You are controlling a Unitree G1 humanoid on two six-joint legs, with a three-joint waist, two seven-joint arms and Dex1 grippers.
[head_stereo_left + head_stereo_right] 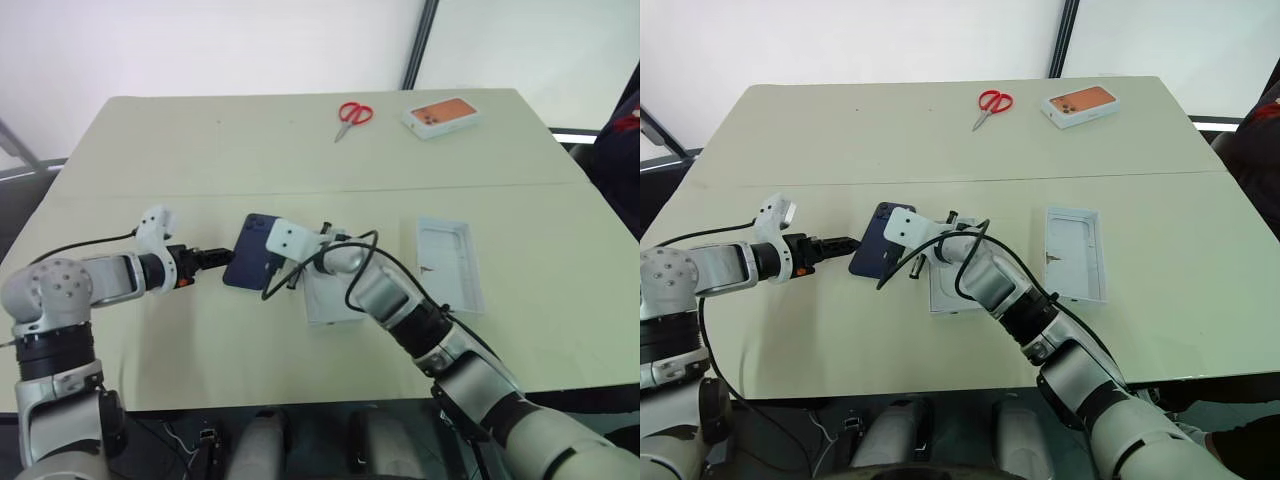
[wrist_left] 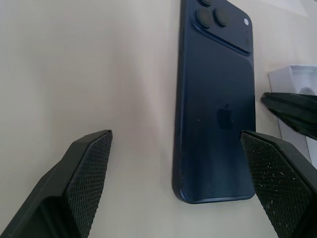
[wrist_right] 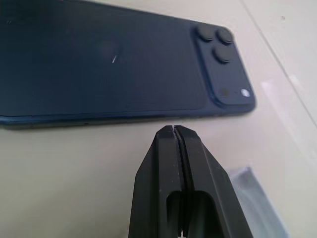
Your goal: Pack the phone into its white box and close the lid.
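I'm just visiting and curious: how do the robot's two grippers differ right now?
The left gripper has its jaws spread wide, one on each side of the phone; the right gripper has its jaws pressed shut, holding nothing. The left gripper comes at one long side of the phone, the right gripper at the other, by the white box. Both have black fingers and sit low over the table, aimed at the phone lying face down.

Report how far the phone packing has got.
Done: nothing is packed yet. The phone lies back-up on the table, outside the white box. In hand: the left gripper is open beside it, the right gripper shut close by. Left: box the phone and fit the lid.
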